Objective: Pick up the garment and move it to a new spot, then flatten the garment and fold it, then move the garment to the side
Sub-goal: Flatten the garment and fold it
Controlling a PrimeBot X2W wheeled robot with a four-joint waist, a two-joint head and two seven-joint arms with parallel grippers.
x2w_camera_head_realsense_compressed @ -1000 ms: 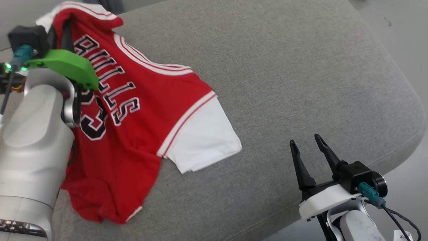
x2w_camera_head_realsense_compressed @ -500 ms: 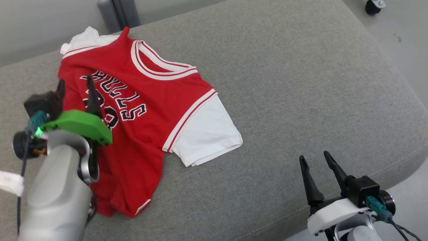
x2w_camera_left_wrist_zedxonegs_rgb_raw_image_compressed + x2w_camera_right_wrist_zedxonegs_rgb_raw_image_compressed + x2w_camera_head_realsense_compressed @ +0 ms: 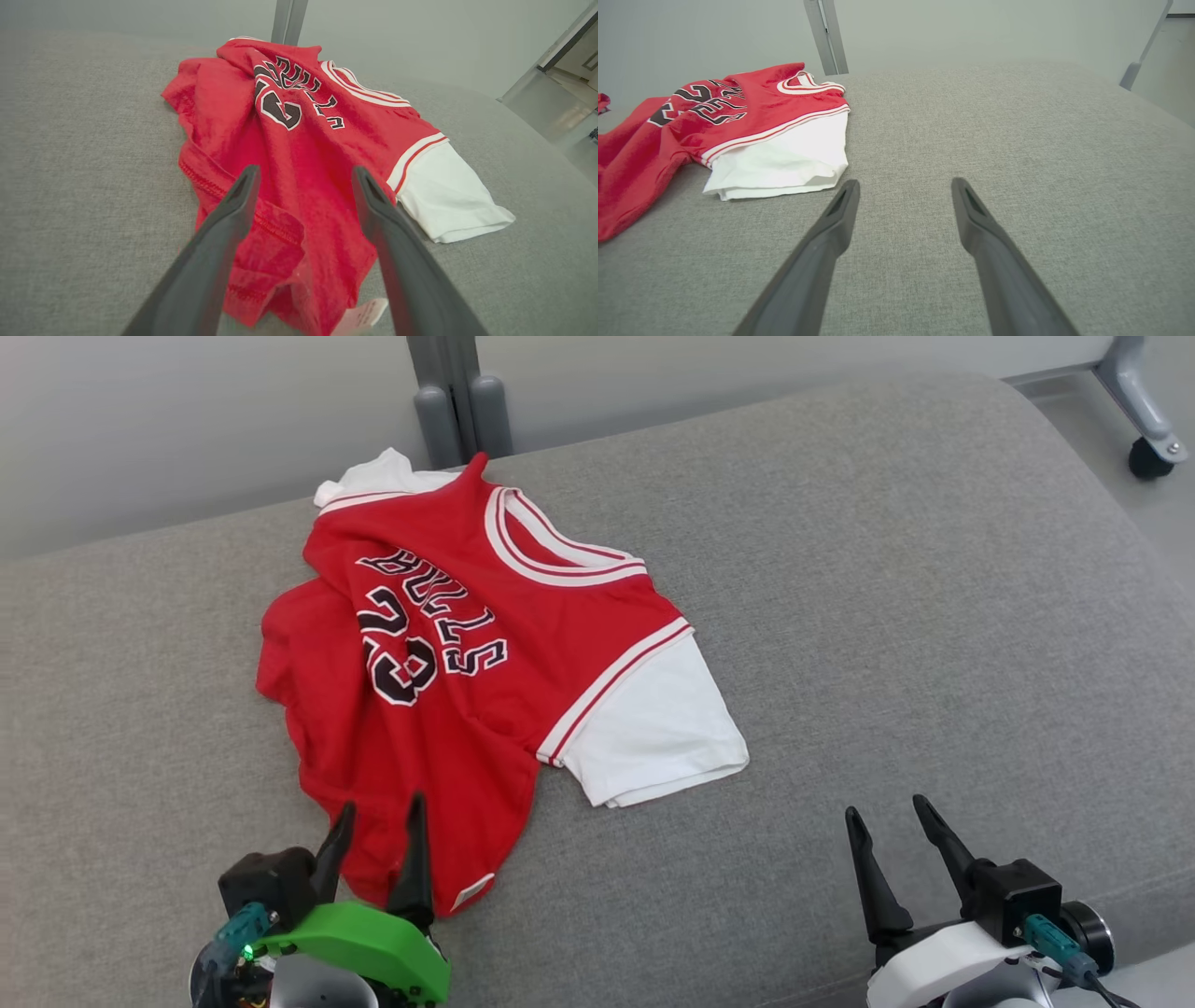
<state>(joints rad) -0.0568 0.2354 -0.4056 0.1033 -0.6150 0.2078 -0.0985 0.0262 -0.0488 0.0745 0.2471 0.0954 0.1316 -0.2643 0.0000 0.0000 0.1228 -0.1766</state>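
Note:
The garment [image 3: 467, 681] is a red jersey with white sleeves and black lettering, lying rumpled on the grey cushion [image 3: 887, 616], left of centre. Its hem is bunched toward me, and one white sleeve [image 3: 653, 728] lies flat to the right. My left gripper [image 3: 378, 814] is open at the lower left, its fingers raised just over the hem with nothing between them. In the left wrist view the garment [image 3: 299, 140] spreads beyond the open left gripper [image 3: 303, 173]. My right gripper [image 3: 887, 807] is open at the lower right over bare cushion. The right wrist view has the garment [image 3: 738, 121] to the left of the right gripper [image 3: 903, 184].
A grey post [image 3: 457, 401] stands behind the cushion against a pale wall. A frame leg with a caster wheel [image 3: 1148, 455] is on the floor at the far right. The cushion's rounded front edge runs close behind my right gripper.
My left gripper has let go of the garment and drawn back toward me to the hem. The garment now lies loose on the cushion. The head camera has tilted, shifting the whole picture.

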